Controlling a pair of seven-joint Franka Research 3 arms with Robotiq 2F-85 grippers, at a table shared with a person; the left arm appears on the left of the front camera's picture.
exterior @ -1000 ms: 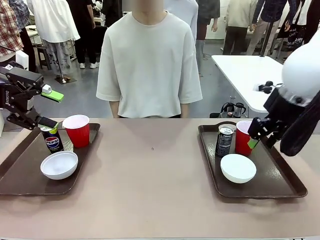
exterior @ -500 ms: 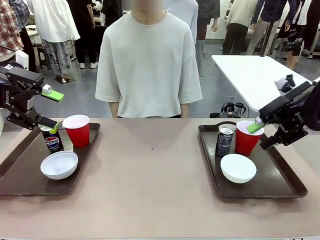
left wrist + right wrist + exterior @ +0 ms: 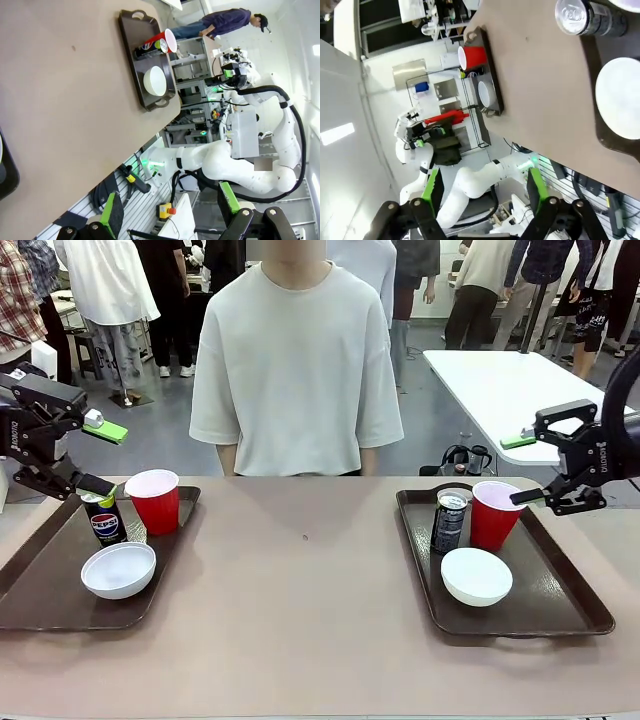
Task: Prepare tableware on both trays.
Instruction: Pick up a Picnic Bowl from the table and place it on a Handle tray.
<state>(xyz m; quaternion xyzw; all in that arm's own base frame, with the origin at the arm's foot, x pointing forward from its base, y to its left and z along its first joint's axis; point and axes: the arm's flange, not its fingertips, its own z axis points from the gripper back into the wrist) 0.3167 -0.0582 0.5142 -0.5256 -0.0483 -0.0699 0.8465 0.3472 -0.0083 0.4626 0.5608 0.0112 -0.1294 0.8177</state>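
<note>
Two trays sit on the worktop (image 3: 310, 630), and each already carries a full set. The left pincer (image 3: 105, 462) hangs with its fingers spread wide apart and holding nothing; its lower green pad only overlaps the top of the Pepsi can (image 3: 104, 519) in the front view, and is in fact well clear above it. Just beside that can, on the side toward the worktop's middle, stands a red cup (image 3: 155, 502), and below and nearer the robot lies a white bowl (image 3: 118, 570), all on the left tray (image 3: 40, 590). The right pincer (image 3: 530, 468) is likewise spread open and empty, raised above and a little outward of the second red cup (image 3: 491, 515), clear of it. Past that cup, toward the middle, stands the other dark can (image 3: 449, 521), and below the pincer, nearer the robot, the second white bowl (image 3: 477, 576), all on the right tray (image 3: 560, 610). The layout looks finished or close to it, so the risk now lies in pulling away. On the left, a sideways swing of the low finger would pass well above the slim can and the cup beside it. On the right, a drop or inward sweep could clip the light cup's rim and topple it onto the can.
</note>
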